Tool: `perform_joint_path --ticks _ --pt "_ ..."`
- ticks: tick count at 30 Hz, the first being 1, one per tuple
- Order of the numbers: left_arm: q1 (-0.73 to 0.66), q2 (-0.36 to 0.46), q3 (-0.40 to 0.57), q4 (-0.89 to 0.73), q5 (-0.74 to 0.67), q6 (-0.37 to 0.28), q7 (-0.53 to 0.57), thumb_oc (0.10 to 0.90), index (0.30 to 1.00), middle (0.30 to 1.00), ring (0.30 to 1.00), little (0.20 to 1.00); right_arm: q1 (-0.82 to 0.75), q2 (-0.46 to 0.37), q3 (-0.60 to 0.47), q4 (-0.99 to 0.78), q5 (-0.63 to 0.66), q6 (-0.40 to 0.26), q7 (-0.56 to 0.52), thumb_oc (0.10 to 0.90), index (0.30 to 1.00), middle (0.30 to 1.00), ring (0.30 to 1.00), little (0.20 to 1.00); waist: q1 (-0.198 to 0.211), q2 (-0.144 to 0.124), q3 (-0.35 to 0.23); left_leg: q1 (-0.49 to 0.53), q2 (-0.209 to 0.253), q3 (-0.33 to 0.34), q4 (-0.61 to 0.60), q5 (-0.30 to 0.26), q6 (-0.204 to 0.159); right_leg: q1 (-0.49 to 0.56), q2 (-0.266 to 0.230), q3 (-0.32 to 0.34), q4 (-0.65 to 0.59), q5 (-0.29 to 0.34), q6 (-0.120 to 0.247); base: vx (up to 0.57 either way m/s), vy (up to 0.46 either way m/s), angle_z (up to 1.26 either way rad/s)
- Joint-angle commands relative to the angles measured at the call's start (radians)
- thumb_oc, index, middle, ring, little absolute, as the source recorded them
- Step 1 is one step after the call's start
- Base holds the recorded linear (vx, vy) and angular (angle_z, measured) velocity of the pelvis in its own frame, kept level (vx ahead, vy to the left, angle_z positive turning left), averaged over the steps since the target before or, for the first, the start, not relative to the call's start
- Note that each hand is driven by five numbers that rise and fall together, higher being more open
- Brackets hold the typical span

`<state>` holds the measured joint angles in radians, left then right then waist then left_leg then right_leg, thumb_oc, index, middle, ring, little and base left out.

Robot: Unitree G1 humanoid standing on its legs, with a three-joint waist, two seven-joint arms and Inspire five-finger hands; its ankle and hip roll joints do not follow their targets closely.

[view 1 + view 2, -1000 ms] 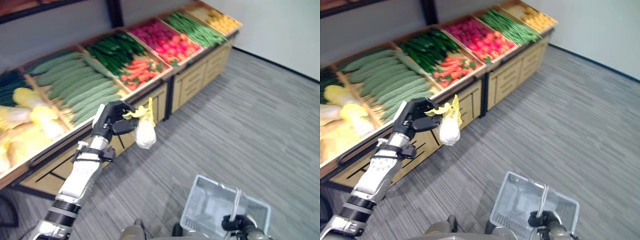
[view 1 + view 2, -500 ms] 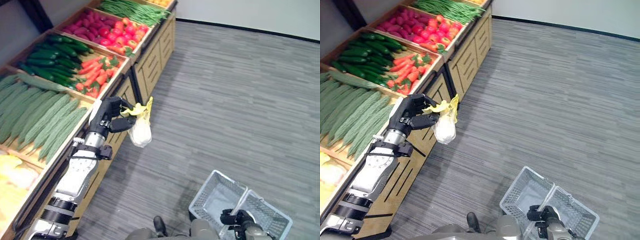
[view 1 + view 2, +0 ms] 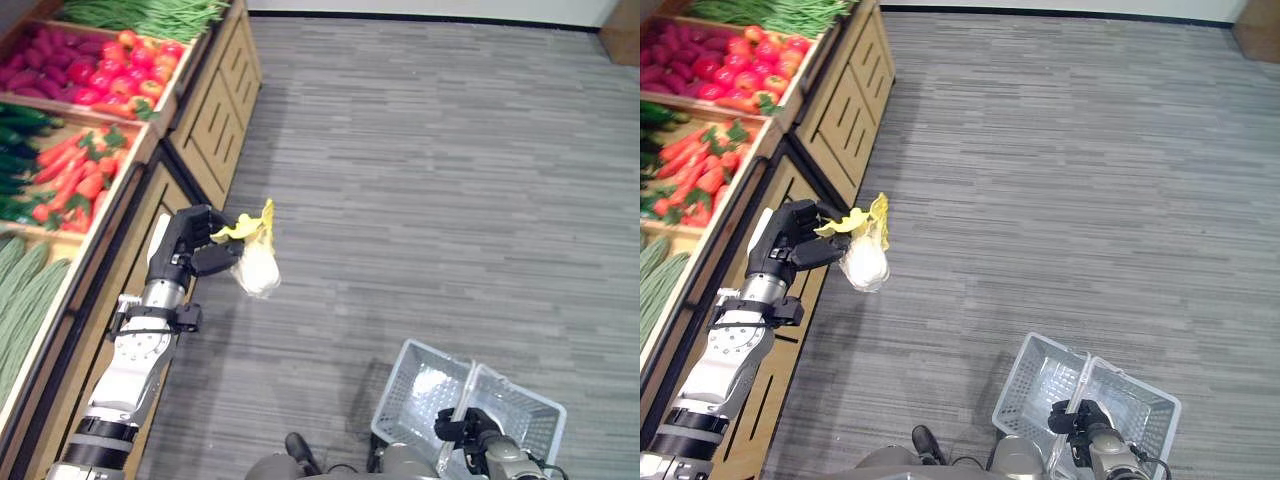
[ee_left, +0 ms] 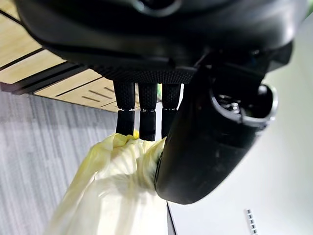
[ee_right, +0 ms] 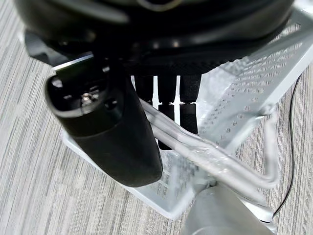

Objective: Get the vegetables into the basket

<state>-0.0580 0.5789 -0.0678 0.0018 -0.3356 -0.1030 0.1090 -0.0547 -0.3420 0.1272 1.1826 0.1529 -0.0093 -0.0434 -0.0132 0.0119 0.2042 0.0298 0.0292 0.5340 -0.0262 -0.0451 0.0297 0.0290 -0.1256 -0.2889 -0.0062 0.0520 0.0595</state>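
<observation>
1. The left hand (image 3: 190, 240) is raised beside the wooden produce stand (image 3: 205, 110), its fingers (image 4: 140, 115) and thumb curled tight round the yellow leafy top of a Chinese cabbage (image 3: 256, 262).
2. The cabbage hangs from that grip, pale white body downward, in the air over the grey striped floor (image 3: 450, 200); it touches neither the stand nor the floor.
3. The right hand (image 3: 468, 430) sits low on the robot's right side, with its fingers (image 5: 188, 112) and thumb wrapped round the paired metal handles (image 5: 205, 156) of the basket (image 3: 1035, 385).
4. The basket is a pale perforated plastic carrier held just above the floor, well apart from the cabbage, which is up and to the robot's left of it; no vegetable is visible inside it.
5. The stand's bins hold, in turn, green beans (image 3: 150, 12), red tomatoes (image 3: 95, 70), carrots (image 3: 75, 175), dark cucumbers (image 3: 15, 160) and long pale green gourds (image 3: 25, 290).
6. The stand's front carries slatted wooden panels (image 3: 845, 105).
</observation>
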Motion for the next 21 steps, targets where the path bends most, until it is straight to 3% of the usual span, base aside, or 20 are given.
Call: perform_joint_path --ticks 1,3,4,5,6,7,9,12,21 --pt "-0.113 0.023 0.056 -0.064 -0.021 -0.094 0.016 0.400 0.300 0.300 0.300 0.300 0.006 0.006 0.042 0.011 -0.037 -0.043 -0.007 0.400 0.300 0.300 0.300 0.300 -0.005 0.006 -0.075 0.070 -0.001 -0.037 0.000 -0.060 -0.026 -0.050 0.012 0.033 0.072 -0.083 0.064 0.05 -0.333 -0.05" --pt "-0.107 0.018 0.050 -0.046 -0.025 -0.085 0.007 0.400 0.300 0.300 0.300 0.300 -0.004 -0.001 0.067 0.002 -0.058 -0.043 -0.008 0.400 0.300 0.300 0.300 0.300 0.005 -0.019 -0.057 0.026 0.039 -0.055 0.152 -0.076 -0.047 -0.031 0.022 0.030 0.069 -0.105 0.034 0.04 -0.302 0.01" --pt "-0.103 0.017 0.049 -0.041 -0.025 -0.084 0.007 0.400 0.300 0.300 0.300 0.300 -0.009 -0.010 0.079 -0.007 -0.065 -0.045 -0.005 0.400 0.300 0.300 0.300 0.300 0.018 -0.029 -0.042 0.000 0.051 -0.099 0.227 -0.057 -0.065 -0.017 0.031 0.031 0.064 -0.110 0.022 0.02 -0.179 0.37" --pt "-0.103 0.017 0.049 -0.041 -0.025 -0.084 0.007 0.400 0.300 0.300 0.300 0.300 -0.009 -0.010 0.078 -0.008 -0.065 -0.045 -0.005 0.400 0.300 0.300 0.300 0.300 0.015 -0.029 -0.040 -0.005 0.057 -0.103 0.239 -0.060 -0.068 -0.014 0.034 0.028 0.062 -0.110 0.019 0.02 -0.131 0.37" --pt "-0.092 0.012 0.045 -0.032 -0.028 -0.083 0.005 0.400 0.300 0.300 0.300 0.300 -0.012 -0.027 0.088 -0.022 -0.073 -0.044 -0.002 0.400 0.300 0.300 0.300 0.300 0.038 -0.040 -0.026 -0.047 0.025 -0.249 0.248 -0.032 -0.084 -0.009 0.036 0.042 0.054 -0.115 0.018 -0.05 -0.009 0.16" --pt "-0.088 0.008 0.044 -0.027 -0.024 -0.081 0.009 0.400 0.300 0.300 0.300 0.300 -0.010 -0.035 0.086 -0.028 -0.076 -0.043 -0.004 0.400 0.300 0.300 0.300 0.300 0.040 -0.049 -0.028 -0.069 -0.003 -0.312 0.177 -0.035 -0.069 -0.017 0.024 0.036 0.037 -0.097 0.020 -0.04 0.041 -0.17" --pt "-0.077 0.012 0.040 -0.020 -0.018 -0.075 0.006 0.400 0.300 0.300 0.300 0.300 -0.001 -0.049 0.072 -0.038 -0.075 -0.043 0.002 0.400 0.300 0.300 0.300 0.300 0.036 -0.047 -0.034 -0.068 -0.008 -0.329 0.151 -0.054 -0.051 -0.030 0.012 0.038 0.056 -0.087 0.031 0.02 0.123 -0.25" --pt "-0.049 0.028 0.037 -0.046 0.001 -0.059 -0.027 0.400 0.300 0.300 0.300 0.300 0.007 -0.055 0.056 -0.069 -0.077 -0.042 0.003 0.400 0.300 0.300 0.300 0.300 0.024 -0.031 -0.040 -0.037 -0.020 -0.287 0.111 -0.069 -0.017 -0.049 -0.004 0.058 0.103 -0.070 0.049 0.08 0.225 -0.02" --pt "-0.027 0.108 0.012 -0.026 0.052 -0.041 -0.063 0.400 0.300 0.300 0.300 0.300 -0.030 -0.058 0.069 -0.145 -0.085 -0.039 -0.005 0.400 0.300 0.300 0.300 0.300 0.034 -0.016 -0.036 0.019 -0.047 -0.234 0.065 -0.096 0.016 -0.064 -0.013 0.139 0.102 -0.012 0.091 0.04 0.188 -0.32"
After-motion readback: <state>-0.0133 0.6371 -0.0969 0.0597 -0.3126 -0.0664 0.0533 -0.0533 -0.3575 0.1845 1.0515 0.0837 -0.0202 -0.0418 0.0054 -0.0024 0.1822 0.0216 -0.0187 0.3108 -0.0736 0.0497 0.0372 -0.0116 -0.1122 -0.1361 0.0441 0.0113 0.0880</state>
